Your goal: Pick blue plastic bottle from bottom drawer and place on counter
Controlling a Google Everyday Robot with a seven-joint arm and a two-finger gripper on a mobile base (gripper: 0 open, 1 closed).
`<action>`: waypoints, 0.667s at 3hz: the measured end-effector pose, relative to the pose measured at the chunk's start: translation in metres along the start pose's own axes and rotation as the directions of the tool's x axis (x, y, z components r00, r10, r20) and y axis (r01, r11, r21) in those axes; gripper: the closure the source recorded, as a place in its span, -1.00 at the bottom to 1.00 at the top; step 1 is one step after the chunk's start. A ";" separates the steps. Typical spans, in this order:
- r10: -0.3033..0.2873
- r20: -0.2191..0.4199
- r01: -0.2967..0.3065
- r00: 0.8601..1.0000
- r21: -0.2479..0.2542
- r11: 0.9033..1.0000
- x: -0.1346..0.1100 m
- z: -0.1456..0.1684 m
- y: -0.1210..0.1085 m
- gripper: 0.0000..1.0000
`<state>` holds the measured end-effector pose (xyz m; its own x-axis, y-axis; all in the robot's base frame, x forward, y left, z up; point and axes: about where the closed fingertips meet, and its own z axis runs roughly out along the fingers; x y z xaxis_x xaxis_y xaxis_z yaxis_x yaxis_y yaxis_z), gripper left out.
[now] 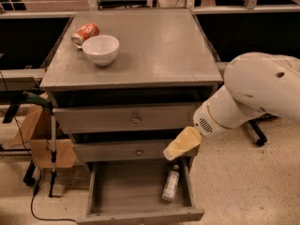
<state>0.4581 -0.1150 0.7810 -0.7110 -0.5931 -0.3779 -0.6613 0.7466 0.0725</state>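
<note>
Grey bottom drawer (126, 189) open; pick not yet made.
Blue plastic bottle (171, 184) lies on drawer floor along right wall, below front-right corner of counter (154, 50), untouched. Gripper (181, 144) hangs just above bottle's cap end, in front of middle drawer (122, 150), under same corner; open/closed state cannot be told. Done: drawer access, approx. approach. Left: descend, grasp, lift, place on counter. White bowl (100, 49) and orange can (85, 33) sit near back-left corner; recommend placement away from them.
</note>
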 end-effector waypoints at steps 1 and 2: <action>0.046 0.015 -0.046 0.999 -0.002 0.999 -0.001 -0.002 -0.003 -1.00; 0.089 -0.070 -0.087 0.994 0.029 0.996 0.008 0.033 -0.012 -1.00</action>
<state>0.4682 -0.1191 0.7465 -0.7818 -0.5443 -0.3041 -0.5899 0.8037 0.0781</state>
